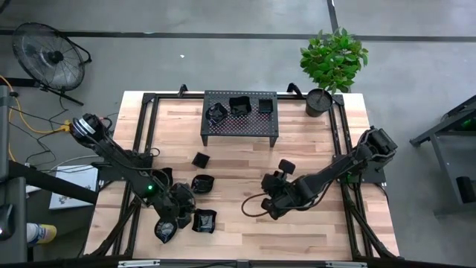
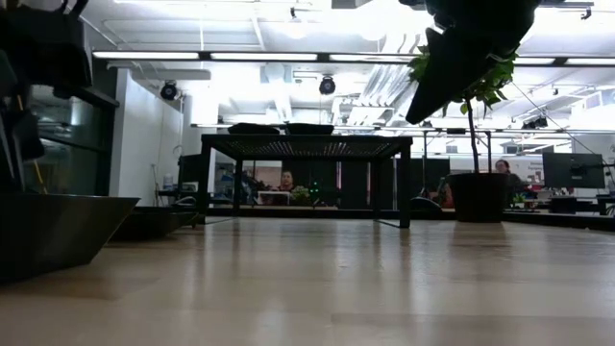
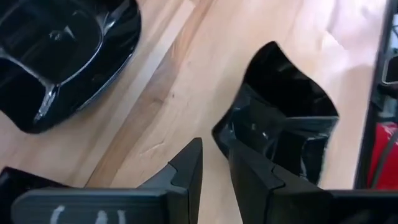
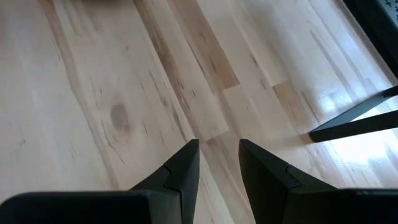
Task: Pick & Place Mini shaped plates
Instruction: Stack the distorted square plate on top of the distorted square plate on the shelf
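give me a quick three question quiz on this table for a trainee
1. How many dishes sit on the rack?
2. True or false: the right pincer holds a dish.
3. Which arm works beside the dishes lying on the table? A left, B right.
Key: 1 three; 2 false, it is open over bare wood; 3 A, the left pincer is right next to one.

A: Pretty much everything's black here. The mini shaped plates (image 1: pixel 201 182) are glossy black, and the perforated rack (image 1: pixel 240 123) is black with a dotted hole pattern.

B: Yeah, the table (image 1: pixel 245 231) is pale striped wood, and the plant (image 1: pixel 334 56) is bright green.
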